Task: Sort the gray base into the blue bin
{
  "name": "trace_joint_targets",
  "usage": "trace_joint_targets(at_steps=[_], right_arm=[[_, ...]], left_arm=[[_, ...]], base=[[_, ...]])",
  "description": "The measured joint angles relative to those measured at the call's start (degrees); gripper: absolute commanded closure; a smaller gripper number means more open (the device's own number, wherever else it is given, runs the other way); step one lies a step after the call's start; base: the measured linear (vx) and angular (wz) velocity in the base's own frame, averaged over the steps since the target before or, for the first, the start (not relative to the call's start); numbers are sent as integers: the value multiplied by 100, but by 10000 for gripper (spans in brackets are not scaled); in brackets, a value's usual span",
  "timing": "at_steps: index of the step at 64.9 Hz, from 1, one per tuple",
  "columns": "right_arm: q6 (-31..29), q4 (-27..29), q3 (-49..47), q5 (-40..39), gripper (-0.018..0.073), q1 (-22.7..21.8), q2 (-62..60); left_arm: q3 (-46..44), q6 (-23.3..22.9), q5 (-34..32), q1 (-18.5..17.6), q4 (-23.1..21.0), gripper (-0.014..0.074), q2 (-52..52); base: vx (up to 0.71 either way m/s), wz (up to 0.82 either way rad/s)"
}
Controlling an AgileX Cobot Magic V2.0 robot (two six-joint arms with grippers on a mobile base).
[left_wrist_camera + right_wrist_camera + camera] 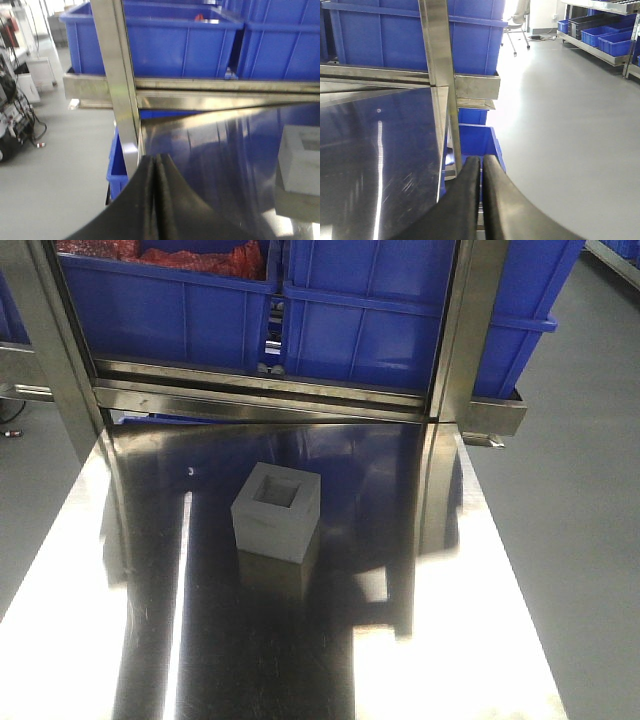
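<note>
The gray base [277, 512] is set recess-up on the tabletop [480, 640]; fingers of the left gripper [156, 162] and the right gripper [481, 162] are held together.

Front view: both blue bins [360, 335] are cut off by the top edge. The red material [200, 255] in the left one is too cropped to identify. A steel post [465, 330] hides part of the right one.

Left wrist view: the gray base [300, 160] runs off the right edge and its recess is only partly visible.

The left gripper [155, 159] and right gripper [481, 160] are each cut off at the bottom edge.
</note>
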Motion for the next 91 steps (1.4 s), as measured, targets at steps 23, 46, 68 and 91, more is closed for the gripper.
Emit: trace_joint_targets(at_steps=[23,46,68,91], right_arm=[[0,0,0,0,564,0,0],[0,0,0,0,564,0,0],[0,0,0,0,564,0,0],[0,0,0,0,564,0,0]], left_arm=[[-3,0,104,0,0,-32,141],[-3,0,54,0,-6,-83,141],[-618,771,-294,-190,-403,-49,1102],[-2385,2106,-484,-1844,-1326,-23,3942]], base=[[0,0],[0,0],[0,0],[0,0]])
